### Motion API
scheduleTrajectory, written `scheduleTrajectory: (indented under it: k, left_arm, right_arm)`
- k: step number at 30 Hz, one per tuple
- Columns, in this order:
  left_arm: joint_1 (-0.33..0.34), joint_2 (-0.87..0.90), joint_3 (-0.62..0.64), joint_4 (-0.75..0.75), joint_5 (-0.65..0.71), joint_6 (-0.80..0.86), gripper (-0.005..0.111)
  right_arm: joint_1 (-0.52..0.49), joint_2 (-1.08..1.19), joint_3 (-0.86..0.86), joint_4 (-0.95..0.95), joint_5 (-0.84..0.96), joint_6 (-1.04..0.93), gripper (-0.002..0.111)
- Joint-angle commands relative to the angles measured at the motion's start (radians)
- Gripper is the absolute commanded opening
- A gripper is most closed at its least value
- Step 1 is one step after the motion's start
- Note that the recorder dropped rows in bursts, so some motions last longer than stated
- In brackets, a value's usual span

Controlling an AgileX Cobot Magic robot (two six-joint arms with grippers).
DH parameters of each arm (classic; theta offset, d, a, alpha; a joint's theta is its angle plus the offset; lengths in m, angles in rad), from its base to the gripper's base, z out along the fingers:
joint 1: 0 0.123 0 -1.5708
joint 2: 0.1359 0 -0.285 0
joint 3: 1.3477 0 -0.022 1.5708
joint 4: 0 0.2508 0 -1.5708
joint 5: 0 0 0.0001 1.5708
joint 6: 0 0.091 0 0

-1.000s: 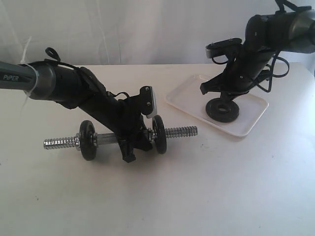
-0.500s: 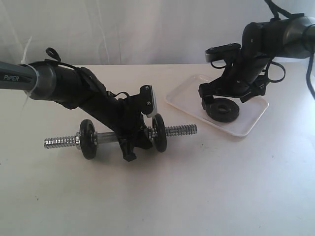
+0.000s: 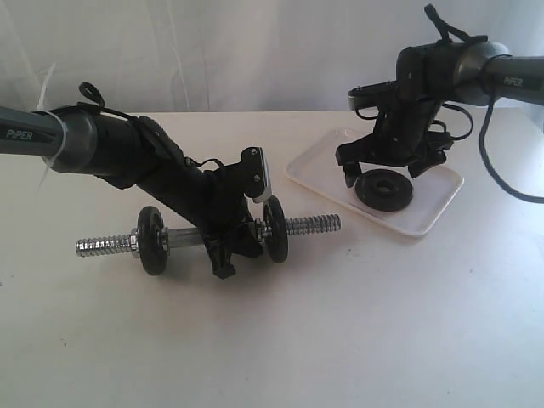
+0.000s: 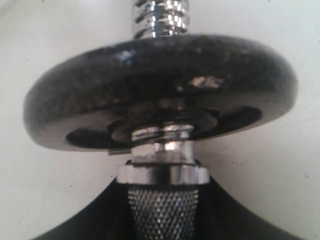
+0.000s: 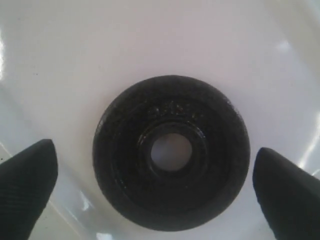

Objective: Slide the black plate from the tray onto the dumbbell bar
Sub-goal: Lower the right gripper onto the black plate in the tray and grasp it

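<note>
The dumbbell bar (image 3: 310,226) lies on the table with a small black disc (image 3: 151,241) and another (image 3: 274,229) on it. My left gripper (image 3: 228,246) is shut on its knurled middle (image 4: 162,212), just behind the silver collar (image 4: 162,174) and a black disc (image 4: 160,90). The black plate (image 3: 384,189) lies flat in the white tray (image 3: 433,214). My right gripper (image 3: 384,167) hovers just above it. In the right wrist view the plate (image 5: 210,125) sits between the open fingers (image 5: 30,180), which stand wider than the disc and do not touch it.
The bar's threaded end (image 3: 319,226) points toward the tray, a short gap away. Its other threaded end (image 3: 102,248) points left. A pale wall stands behind the table. The right arm's cables (image 3: 501,183) hang beyond the tray.
The right arm has come down and its gripper has opened wide over the plate. The plate stays in the tray. The left arm and bar have not moved.
</note>
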Motion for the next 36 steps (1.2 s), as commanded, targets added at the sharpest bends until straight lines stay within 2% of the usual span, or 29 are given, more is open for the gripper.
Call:
scheduleTrajectory:
  k: [1,36]
  left_arm:
    - [0.003,0.030,0.019,-0.068,0.003,0.000,0.000]
    - [0.003,0.030,0.019,-0.068,0.003,0.000,0.000]
  right_arm:
    - [-0.005,0.026,-0.028,-0.012,0.025,0.019,0.105]
    - [-0.032,0.098,-0.038,-0.003,0.037,0.067,0.105]
